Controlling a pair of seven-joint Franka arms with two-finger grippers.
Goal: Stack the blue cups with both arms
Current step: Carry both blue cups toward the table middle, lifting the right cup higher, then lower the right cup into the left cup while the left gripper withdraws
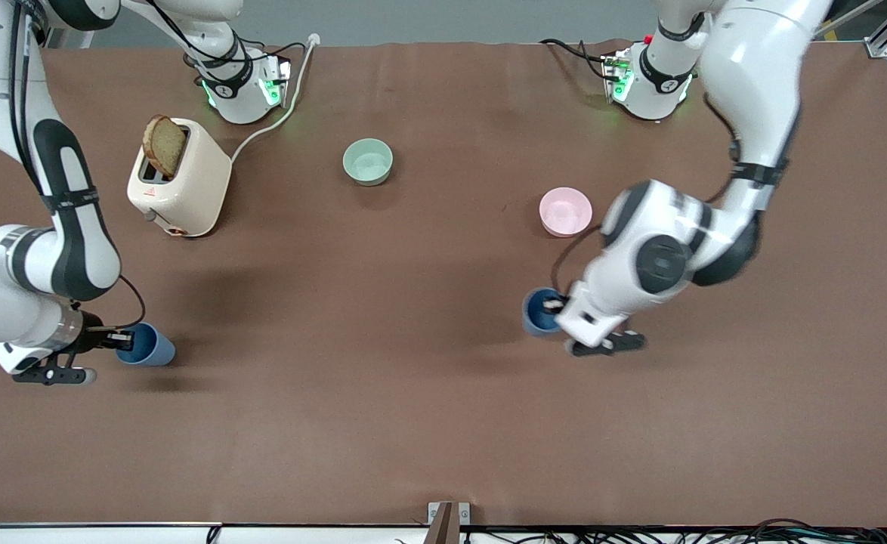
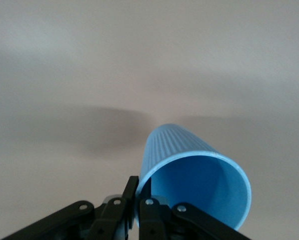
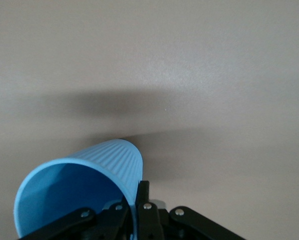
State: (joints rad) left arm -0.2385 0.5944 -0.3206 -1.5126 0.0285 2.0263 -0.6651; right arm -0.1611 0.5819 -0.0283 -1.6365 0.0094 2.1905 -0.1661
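Note:
Two blue cups show. My left gripper is shut on the rim of one blue cup, which sits nearer the front camera than the pink bowl. In the left wrist view the gripper pinches the cup's wall, one finger inside and one outside. My right gripper is shut on the rim of the other blue cup at the right arm's end, nearer the camera than the toaster. The right wrist view shows that gripper and its cup. The left gripper's cup is well up over the table; the right's is lower.
A cream toaster with a slice of bread and a white cable stands near the right arm's base. A mint-green bowl sits mid-table. A pink bowl sits close to the left arm's wrist.

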